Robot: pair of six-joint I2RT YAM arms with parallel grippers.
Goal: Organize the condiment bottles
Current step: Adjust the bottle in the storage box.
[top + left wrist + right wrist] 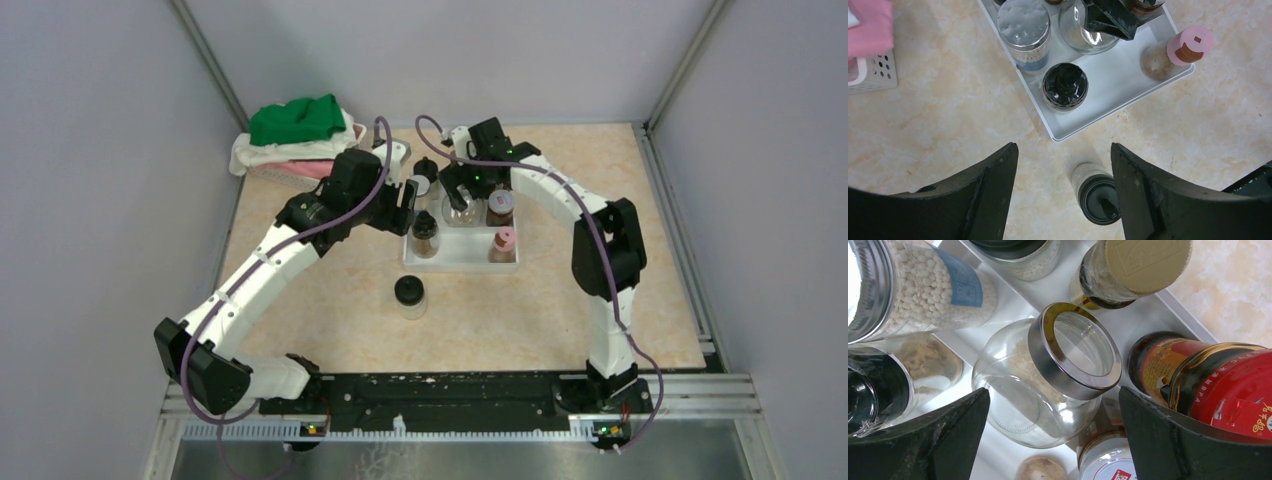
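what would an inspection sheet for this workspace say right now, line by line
surface: beige marbled tabletop, no spills seen
job's things: several capped jars and bottles stand in the white tray, among them a round glass jar and a pink-capped bottle; one black-capped jar stands alone on the table in front of the tray
clutter: basket at the far left, piled with green, white and pink cloths
grippers: left gripper open and empty, above the tray's near corner; right gripper open, straddling the round glass jar
cables: purple cables loop along both arms
surroundings: grey walls, black rail at the near edge
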